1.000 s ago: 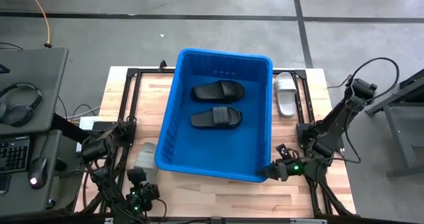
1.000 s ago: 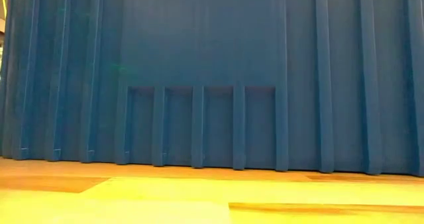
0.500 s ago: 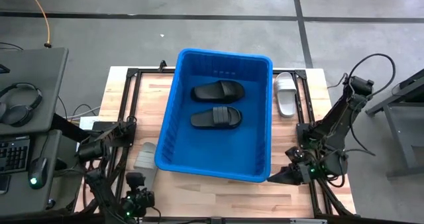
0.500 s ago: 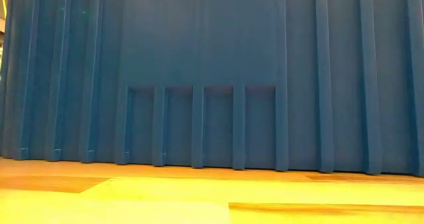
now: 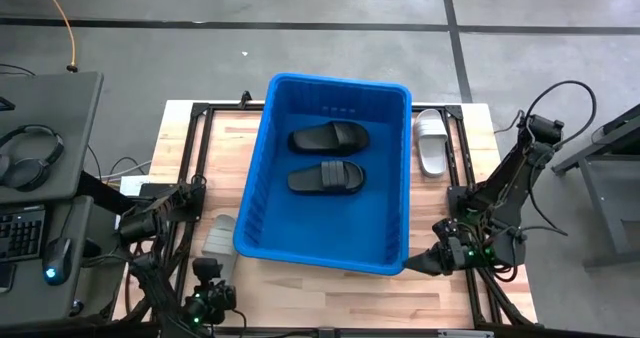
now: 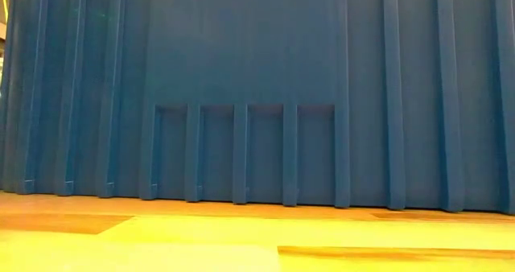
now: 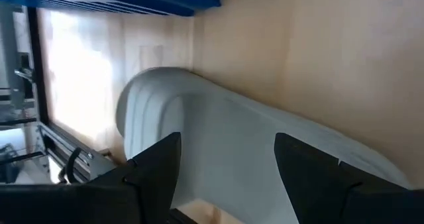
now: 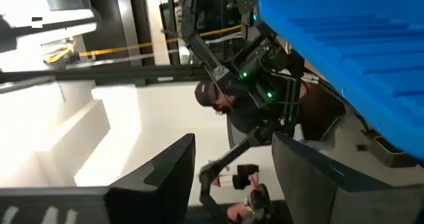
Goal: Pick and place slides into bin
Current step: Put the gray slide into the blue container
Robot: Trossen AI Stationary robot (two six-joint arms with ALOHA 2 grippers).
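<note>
The blue bin point(image 5: 330, 178) stands mid-table with two black slides point(image 5: 328, 136) point(image 5: 326, 176) lying flat on its floor. Its ribbed wall point(image 6: 257, 87) fills the low view. A light grey slide point(image 5: 218, 235) lies on the table along the bin's left side. My left gripper point(image 5: 207, 278) is at this slide's near end and part open. A white slide point(image 5: 432, 141) lies on the table by the bin's far right corner. My right gripper point(image 5: 412, 266) hangs open by the bin's near right corner, holding nothing point(image 8: 232, 144). My left gripper has its two fingers apart above the grey slide, not gripping it. The fingers slant down from the table's near side and point along the slide. The rounded far end point(image 7: 142, 105) rests on the table beside the bin.
Black frame rails point(image 5: 190, 178) run along the table's left and right sides. A grey desk point(image 5: 40, 158) with headphones, a keyboard and a mouse stands to the left. Bare wood point(image 5: 320, 298) lies between the bin and the near edge.
My right gripper has drawn back from the bin's near right corner toward the table's right edge, rising a little and rolling, and it stays open. The slides and the bin have kept their places.
</note>
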